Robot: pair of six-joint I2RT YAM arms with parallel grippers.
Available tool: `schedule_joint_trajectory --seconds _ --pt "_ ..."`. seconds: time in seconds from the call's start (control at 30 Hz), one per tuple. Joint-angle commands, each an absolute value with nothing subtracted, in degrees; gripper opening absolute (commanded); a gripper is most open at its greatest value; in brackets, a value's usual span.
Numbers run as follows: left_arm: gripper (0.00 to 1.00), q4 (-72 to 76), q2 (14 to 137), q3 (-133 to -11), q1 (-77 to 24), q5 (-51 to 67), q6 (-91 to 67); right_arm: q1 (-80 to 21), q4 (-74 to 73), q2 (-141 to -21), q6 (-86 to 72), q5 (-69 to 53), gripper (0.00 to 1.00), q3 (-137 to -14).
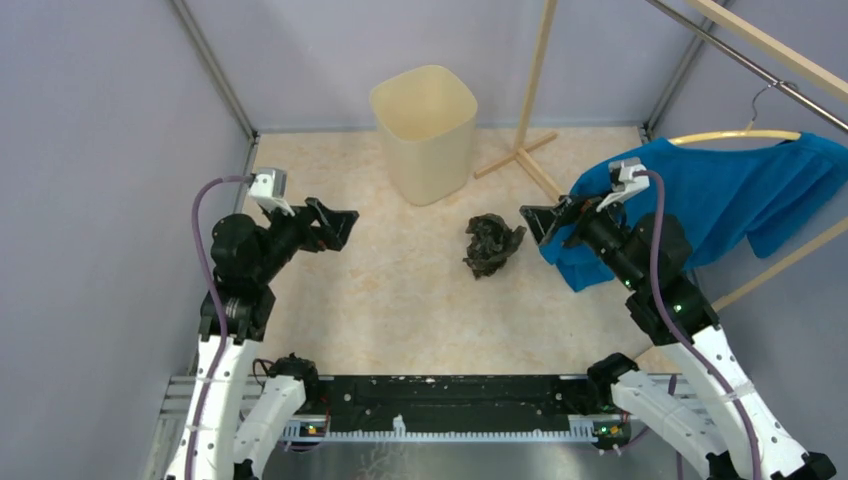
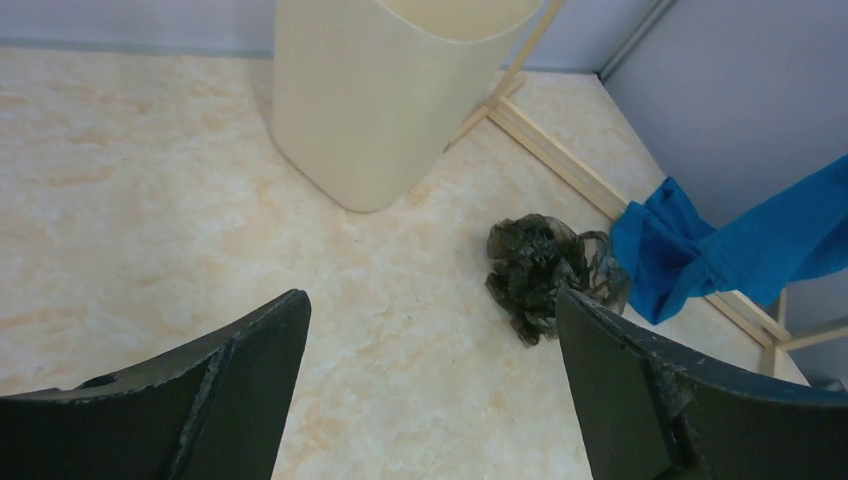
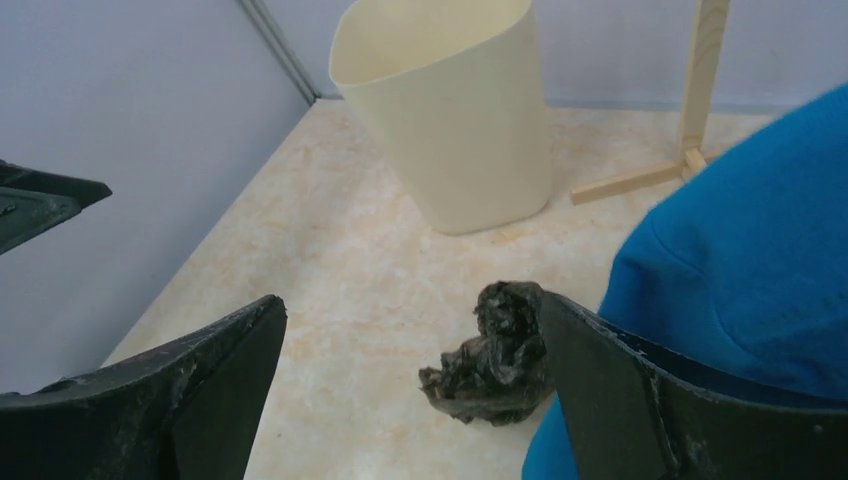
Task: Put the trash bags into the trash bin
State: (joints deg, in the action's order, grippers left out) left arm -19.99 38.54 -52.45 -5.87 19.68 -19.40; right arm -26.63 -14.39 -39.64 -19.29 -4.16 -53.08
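The trash bag (image 1: 492,244) lies crumpled in a dark wrinkly heap on the floor, in front and to the right of the cream trash bin (image 1: 425,132). The bin stands upright at the back; what is inside it does not show. My left gripper (image 1: 338,226) is open and empty, well left of the bag. My right gripper (image 1: 545,222) is open and empty, just right of the bag. The left wrist view shows the bag (image 2: 545,268) ahead to the right and the bin (image 2: 385,95). The right wrist view shows the bag (image 3: 495,358) near the right finger and the bin (image 3: 455,110).
A blue garment (image 1: 700,195) hangs on a hanger from a wooden rack at the right, touching my right arm. The rack's wooden foot (image 1: 520,160) lies right of the bin. Grey walls close in on the left, back and right.
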Motion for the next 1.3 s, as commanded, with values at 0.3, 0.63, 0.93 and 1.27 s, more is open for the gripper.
schedule_joint_trajectory --seconds 0.3,0.63,0.93,1.27 --pt "0.98 -4.6 45.9 -41.6 -7.8 38.3 -32.9 -27.0 -17.6 -23.8 -18.9 -3.5 0.99 -45.2" --pt "0.98 2.2 60.6 -41.4 -31.9 21.5 -33.1 -27.0 -24.5 -10.9 -31.0 -10.2 0.99 -36.4" --pt "0.98 1.2 87.7 -59.1 -41.6 17.6 -31.7 -26.9 -21.4 -15.4 -36.5 -21.8 0.99 -30.1" --pt "0.69 5.0 101.6 -64.3 -41.8 18.7 -38.0 -26.9 -20.5 -25.0 -36.0 -10.2 0.99 -28.7"
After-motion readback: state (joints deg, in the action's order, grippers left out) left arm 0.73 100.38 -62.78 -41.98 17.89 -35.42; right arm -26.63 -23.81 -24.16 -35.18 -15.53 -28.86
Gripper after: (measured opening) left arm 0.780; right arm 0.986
